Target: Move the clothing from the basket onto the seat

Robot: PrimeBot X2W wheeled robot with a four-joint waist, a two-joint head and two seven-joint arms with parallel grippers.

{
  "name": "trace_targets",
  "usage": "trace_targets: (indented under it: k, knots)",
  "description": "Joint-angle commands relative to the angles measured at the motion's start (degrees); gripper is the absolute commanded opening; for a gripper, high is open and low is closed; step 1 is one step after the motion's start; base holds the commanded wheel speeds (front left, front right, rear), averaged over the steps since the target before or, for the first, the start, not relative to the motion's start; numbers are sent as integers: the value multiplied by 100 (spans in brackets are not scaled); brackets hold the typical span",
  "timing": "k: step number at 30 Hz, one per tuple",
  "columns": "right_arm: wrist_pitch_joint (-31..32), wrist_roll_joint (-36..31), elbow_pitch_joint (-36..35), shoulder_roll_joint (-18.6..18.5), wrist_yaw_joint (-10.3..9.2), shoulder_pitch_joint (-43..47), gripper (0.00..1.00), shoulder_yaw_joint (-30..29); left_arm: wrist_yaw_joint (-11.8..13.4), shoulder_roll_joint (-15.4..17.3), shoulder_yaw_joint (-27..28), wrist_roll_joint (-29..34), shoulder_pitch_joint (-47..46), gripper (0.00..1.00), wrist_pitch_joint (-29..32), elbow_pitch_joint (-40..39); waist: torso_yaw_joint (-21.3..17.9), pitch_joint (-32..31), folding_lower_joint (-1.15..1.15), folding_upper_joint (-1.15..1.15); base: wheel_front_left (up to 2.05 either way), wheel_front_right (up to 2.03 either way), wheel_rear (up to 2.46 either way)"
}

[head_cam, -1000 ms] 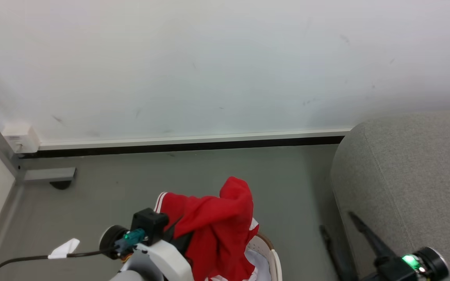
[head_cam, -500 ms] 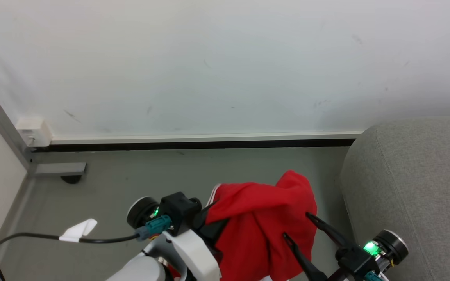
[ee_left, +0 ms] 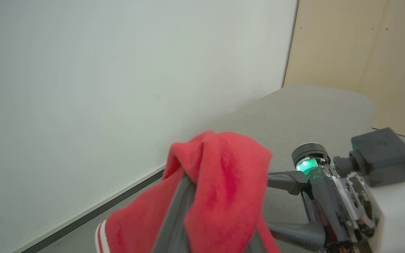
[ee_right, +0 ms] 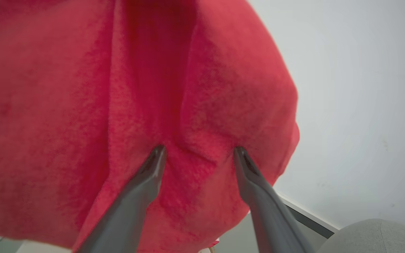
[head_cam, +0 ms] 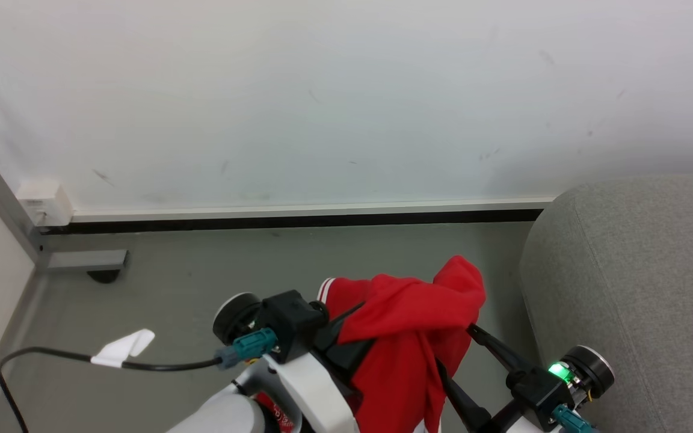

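Note:
The red clothing (head_cam: 409, 319) with white stripes hangs in the air, draped over my left gripper (ee_left: 197, 175), which is shut on it. Most of that gripper's fingers are hidden under the fabric. My right gripper (ee_right: 199, 151) is open, and both its fingertips (ee_right: 158, 153) press into the hanging fabric from the right. In the head view the right gripper (head_cam: 456, 347) sits between the clothing and the seat (head_cam: 635, 288), a light grey sofa at the right. The basket is out of view.
A white wall with a dark baseboard (head_cam: 298, 219) runs behind the grey floor. A metal frame foot (head_cam: 79, 261) stands at the left. A black cable with a white tag (head_cam: 124, 349) trails from my left wrist. A wooden panel (ee_left: 364, 52) rises behind the sofa.
My left gripper carried the clothing up and right, towards the sofa. My right gripper moved to the fabric and now touches it. The clothing and my arms now hide the basket.

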Motion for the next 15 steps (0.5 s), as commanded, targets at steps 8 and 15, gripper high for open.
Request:
trace_targets:
  k: [8,15]
  knots:
    - [5,396,-111,-108,-12,-241,0,257,-120,-17,-53,-264,113,0,34,-22,-58,29,0,0,0,0,0]
    - [5,599,-184,-155,-12,-216,0,207,-125,-18,-74,-298,178,0,-14,42,-53,36,0,0,0,0,0]
